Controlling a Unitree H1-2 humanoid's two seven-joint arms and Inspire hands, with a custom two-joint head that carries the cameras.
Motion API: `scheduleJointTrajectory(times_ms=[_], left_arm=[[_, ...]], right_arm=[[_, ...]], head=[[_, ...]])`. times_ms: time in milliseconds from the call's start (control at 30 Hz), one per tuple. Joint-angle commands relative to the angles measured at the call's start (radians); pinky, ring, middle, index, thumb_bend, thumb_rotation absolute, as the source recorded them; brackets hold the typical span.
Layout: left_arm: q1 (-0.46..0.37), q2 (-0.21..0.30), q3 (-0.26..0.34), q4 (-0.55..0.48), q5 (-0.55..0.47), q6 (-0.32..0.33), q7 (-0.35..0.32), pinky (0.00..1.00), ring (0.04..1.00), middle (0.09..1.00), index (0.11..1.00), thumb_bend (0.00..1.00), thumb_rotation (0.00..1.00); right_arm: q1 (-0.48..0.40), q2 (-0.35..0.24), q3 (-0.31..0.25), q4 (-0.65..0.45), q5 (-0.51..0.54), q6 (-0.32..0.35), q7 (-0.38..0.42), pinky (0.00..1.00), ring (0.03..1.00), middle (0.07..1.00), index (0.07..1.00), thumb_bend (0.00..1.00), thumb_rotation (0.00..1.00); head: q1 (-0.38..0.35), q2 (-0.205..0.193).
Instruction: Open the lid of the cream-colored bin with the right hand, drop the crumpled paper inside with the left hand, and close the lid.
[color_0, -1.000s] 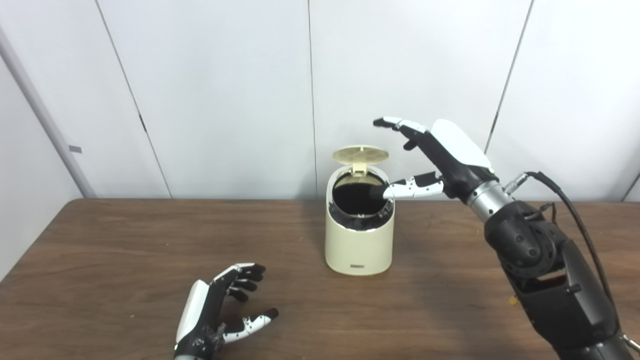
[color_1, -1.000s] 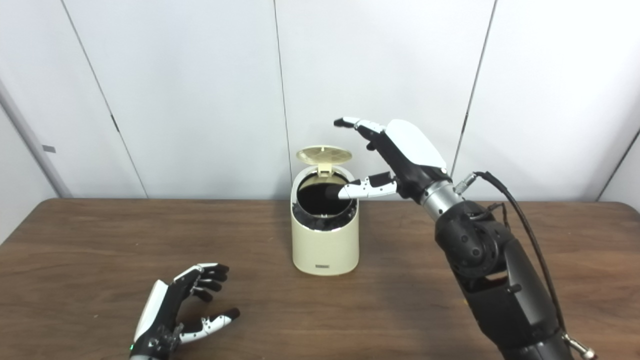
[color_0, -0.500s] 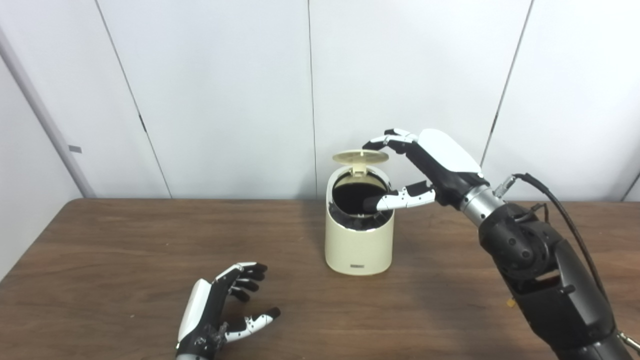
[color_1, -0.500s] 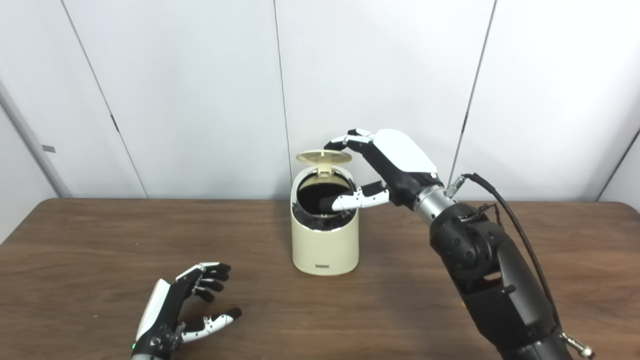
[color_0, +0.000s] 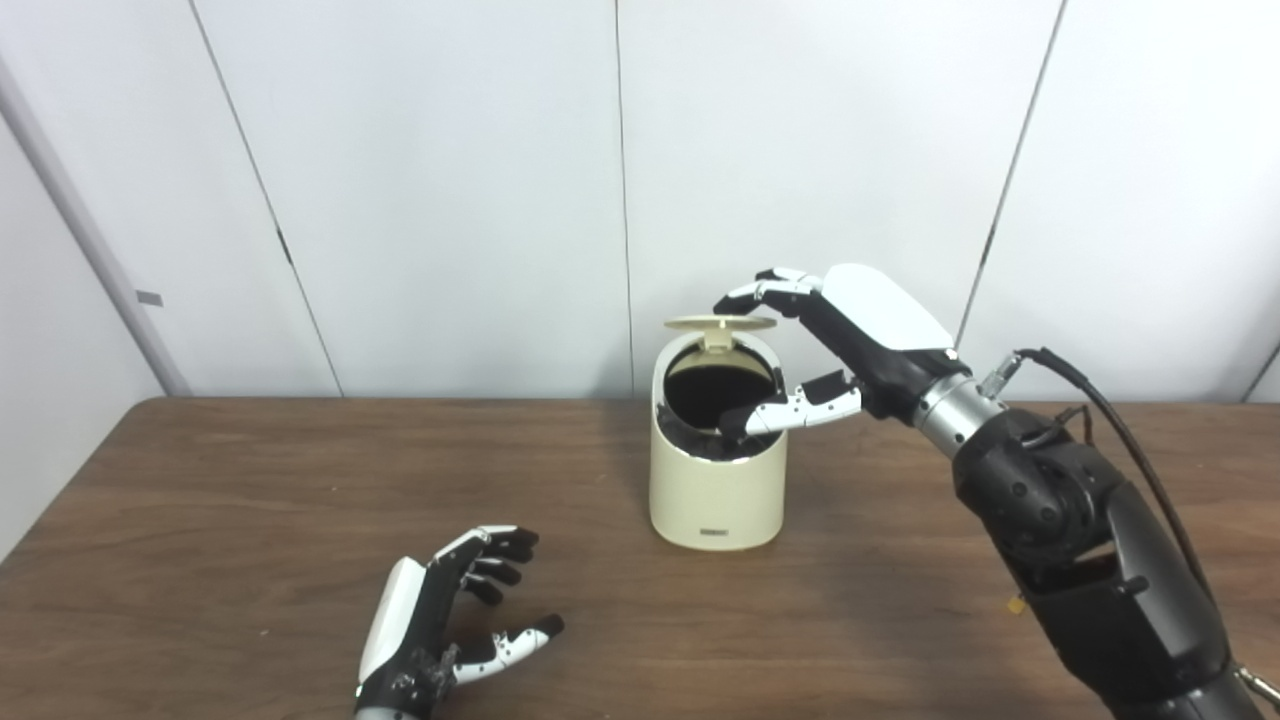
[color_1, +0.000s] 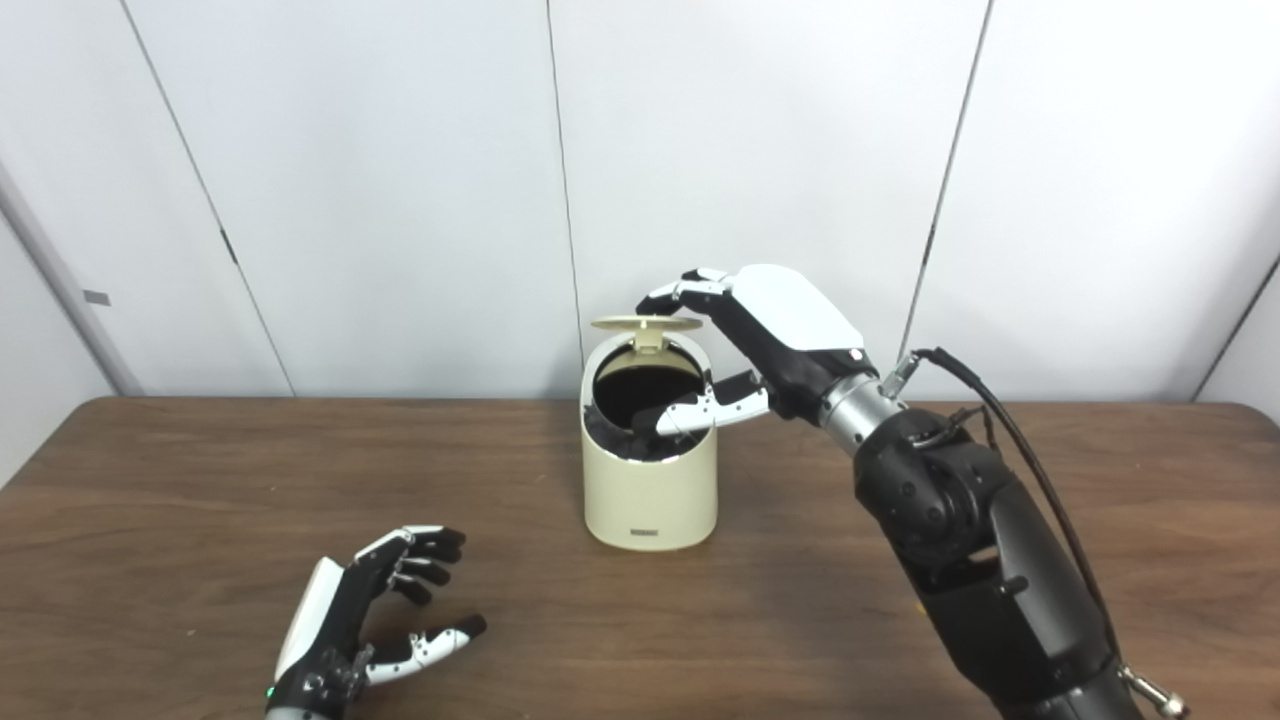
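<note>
one cream-colored bin (color_0: 716, 470) stands mid-table, mouth open. its lid (color_0: 720, 323) stands raised at the back of the mouth, directly under the right hand (color_0: 850, 335), whose spread fingers (color_0: 752, 291) touch it and grip nothing. left hand (color_0: 440, 625) rests empty, fingers apart, well away. no paper shows.

We see the bin (color_0: 716, 480) standing mid-table (color_0: 200, 520), its lid (color_0: 720, 323) raised above the opening. Our right hand (color_0: 850, 335) reaches over it from the right; our left hand (color_0: 440, 620) rests front-left, well apart.
</note>
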Motion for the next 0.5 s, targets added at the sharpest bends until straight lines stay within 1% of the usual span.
scheduleJointTrajectory(times_ms=[0, 133, 267, 467], left_arm=[[0.002, 0.004, -0.017, -0.001, 0.008, 0.025, -0.028, 0.51, 0.612, 0.673, 0.691, 0.67, 0.01], [0.003, 0.004, -0.017, -0.004, 0.010, 0.026, -0.029, 0.51, 0.612, 0.672, 0.689, 0.67, 0.01], [0.006, 0.002, -0.017, -0.017, 0.009, 0.043, -0.034, 0.51, 0.613, 0.671, 0.693, 0.66, 0.01], [0.010, 0.004, -0.016, -0.028, 0.005, 0.045, -0.033, 0.51, 0.613, 0.671, 0.691, 0.67, 0.01]], right_arm=[[-0.029, -0.022, -0.005, -0.041, 0.004, -0.026, 0.007, 0.76, 0.894, 0.757, 0.733, 0.68, 0.55], [-0.018, -0.026, 0.000, -0.052, 0.008, -0.021, 0.031, 0.80, 0.896, 0.743, 0.721, 0.69, 0.56], [-0.003, -0.026, 0.003, -0.058, 0.016, -0.034, 0.034, 0.82, 0.897, 0.735, 0.713, 0.70, 0.53], [0.020, -0.030, 0.008, -0.060, 0.008, -0.067, 0.024, 0.79, 0.887, 0.724, 0.703, 0.70, 0.53]], head=[[0.002, 0.004], [0.004, 0.008], [0.005, 0.012], [0.010, 0.024]])
